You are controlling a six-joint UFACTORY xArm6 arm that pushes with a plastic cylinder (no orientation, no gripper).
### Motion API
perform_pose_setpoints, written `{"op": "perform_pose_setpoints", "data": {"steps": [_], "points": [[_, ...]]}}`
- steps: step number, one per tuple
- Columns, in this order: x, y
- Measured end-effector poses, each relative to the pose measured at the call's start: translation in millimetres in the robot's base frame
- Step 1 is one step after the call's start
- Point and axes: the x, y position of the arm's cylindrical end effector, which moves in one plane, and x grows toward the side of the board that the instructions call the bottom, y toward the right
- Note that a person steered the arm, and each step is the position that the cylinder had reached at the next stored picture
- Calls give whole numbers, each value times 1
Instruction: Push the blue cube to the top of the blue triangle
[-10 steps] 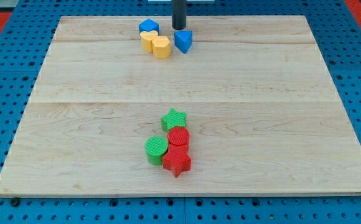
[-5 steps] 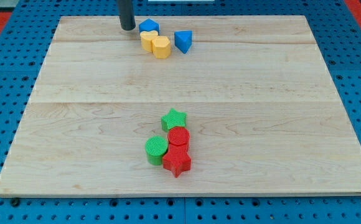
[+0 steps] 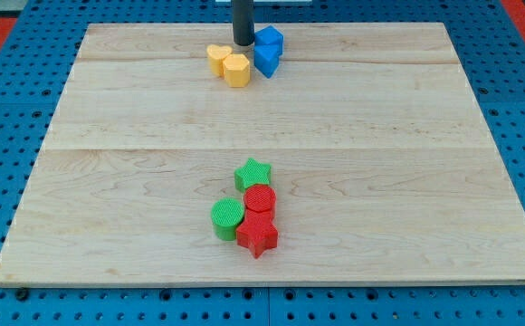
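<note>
The blue cube (image 3: 270,39) sits near the view's top, touching the upper edge of the blue triangle (image 3: 265,61) just below it. My tip (image 3: 243,43) stands right at the cube's left side, above the yellow blocks. The rod rises out of the view's top.
A yellow heart (image 3: 216,58) and a yellow hexagon (image 3: 236,69) lie just left of the blue triangle. Lower in the middle a green star (image 3: 252,173), a red cylinder (image 3: 260,200), a green cylinder (image 3: 227,218) and a red star (image 3: 257,236) are clustered on the wooden board (image 3: 407,163).
My tip swept from the left of the blue cube to the right, pushing the cube rightward until it rests against the top of the blue triangle.
</note>
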Motion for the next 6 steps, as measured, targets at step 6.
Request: {"op": "perform_pose_setpoints", "data": {"steps": [6], "points": [[-31,38]]}}
